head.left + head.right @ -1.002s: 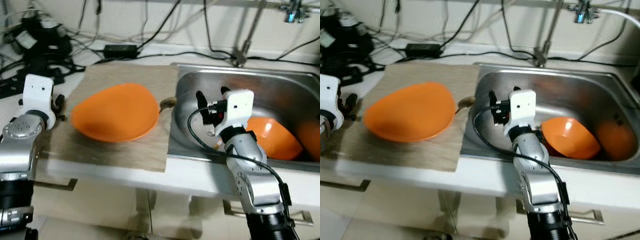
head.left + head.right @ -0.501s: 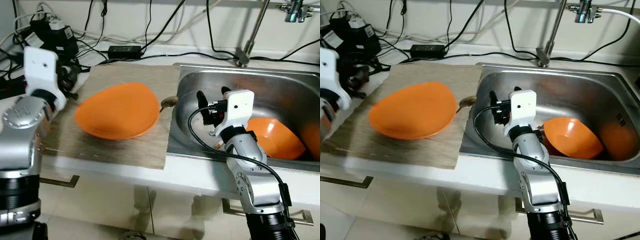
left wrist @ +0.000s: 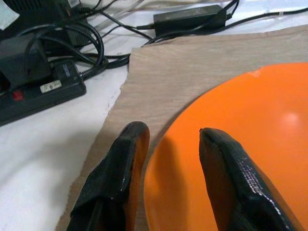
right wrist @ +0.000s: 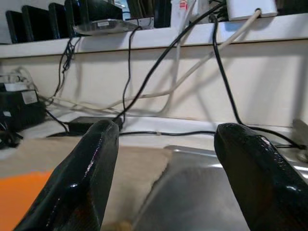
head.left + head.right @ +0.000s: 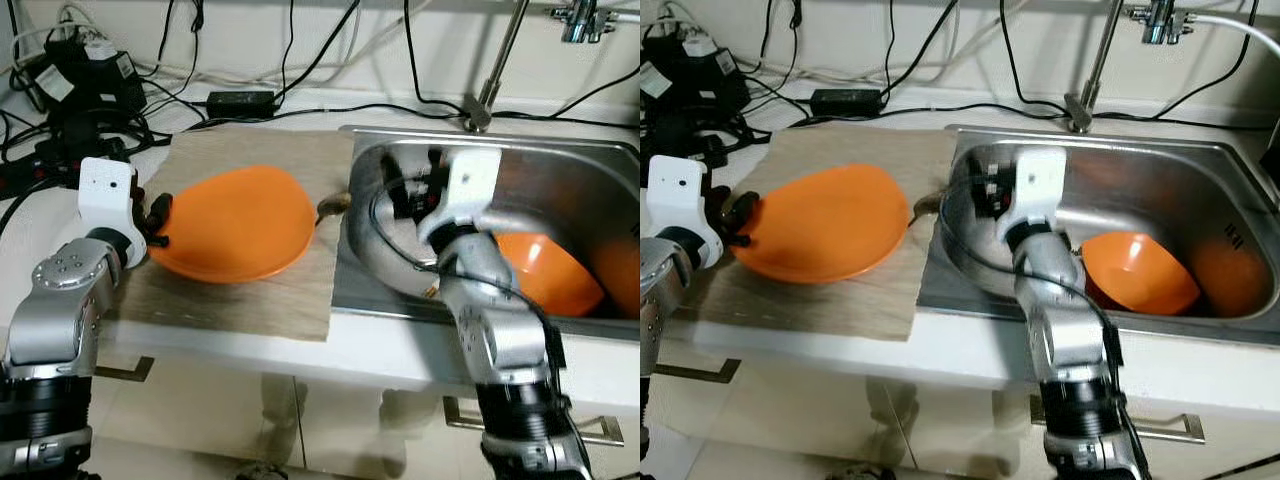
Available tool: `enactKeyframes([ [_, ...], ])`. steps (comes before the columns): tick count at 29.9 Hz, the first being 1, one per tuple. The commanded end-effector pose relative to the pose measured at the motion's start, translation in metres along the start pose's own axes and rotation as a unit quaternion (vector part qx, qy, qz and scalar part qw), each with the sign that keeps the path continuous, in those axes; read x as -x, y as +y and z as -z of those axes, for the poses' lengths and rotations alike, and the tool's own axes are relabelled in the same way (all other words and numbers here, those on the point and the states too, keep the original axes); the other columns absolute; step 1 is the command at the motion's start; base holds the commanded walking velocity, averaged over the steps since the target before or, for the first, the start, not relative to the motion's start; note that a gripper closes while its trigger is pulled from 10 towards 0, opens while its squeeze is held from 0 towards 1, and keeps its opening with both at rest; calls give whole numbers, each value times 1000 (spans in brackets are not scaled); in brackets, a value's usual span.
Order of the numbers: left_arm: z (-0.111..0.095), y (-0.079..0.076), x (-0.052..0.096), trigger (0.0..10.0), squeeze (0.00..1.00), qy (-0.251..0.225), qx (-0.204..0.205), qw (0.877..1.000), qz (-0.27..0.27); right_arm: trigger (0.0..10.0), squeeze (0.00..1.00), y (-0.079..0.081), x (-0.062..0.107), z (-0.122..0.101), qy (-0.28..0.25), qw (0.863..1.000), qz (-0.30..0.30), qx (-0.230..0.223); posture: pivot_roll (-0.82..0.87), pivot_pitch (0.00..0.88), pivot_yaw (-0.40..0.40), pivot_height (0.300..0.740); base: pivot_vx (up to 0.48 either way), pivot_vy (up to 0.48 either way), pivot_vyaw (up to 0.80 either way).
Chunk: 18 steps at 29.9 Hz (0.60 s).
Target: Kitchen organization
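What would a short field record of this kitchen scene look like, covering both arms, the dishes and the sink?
left gripper: open, jaws straddling the near rim of the orange plate
right gripper: open, holding nothing, raised over the sink's left side
plate: on the wooden board left of the sink
sink: steel, holds an orange bowl
counter behind: black cables

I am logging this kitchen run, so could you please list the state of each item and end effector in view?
Orange plate: right side up on the wooden board, rim between the left fingers.
Orange bowl: tilted in the sink.
Left end effector: open, straddling the plate's edge.
Right end effector: open, holding nothing, over the sink's left side.
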<state>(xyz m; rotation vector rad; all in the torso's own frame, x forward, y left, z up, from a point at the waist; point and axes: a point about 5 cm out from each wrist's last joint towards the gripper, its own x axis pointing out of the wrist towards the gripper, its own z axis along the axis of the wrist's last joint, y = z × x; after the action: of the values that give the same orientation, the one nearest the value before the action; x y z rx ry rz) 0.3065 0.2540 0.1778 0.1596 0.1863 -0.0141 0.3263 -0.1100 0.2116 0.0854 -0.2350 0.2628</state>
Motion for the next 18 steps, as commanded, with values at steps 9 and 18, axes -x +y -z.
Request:
enactKeyframes([
  [9, 12, 3, 4, 10000, 0, 27, 7, 1000, -9, 10000, 0, -4, -27, -4, 20, 995, -19, -94, 52, 0, 10, 740, 0, 0, 0],
  [18, 18, 3, 8, 10000, 0, 45, 0, 999, -6, 10000, 0, 10, -47, -4, 43, 978, -64, -195, 67, 0, 3, 740, 0, 0, 0],
])
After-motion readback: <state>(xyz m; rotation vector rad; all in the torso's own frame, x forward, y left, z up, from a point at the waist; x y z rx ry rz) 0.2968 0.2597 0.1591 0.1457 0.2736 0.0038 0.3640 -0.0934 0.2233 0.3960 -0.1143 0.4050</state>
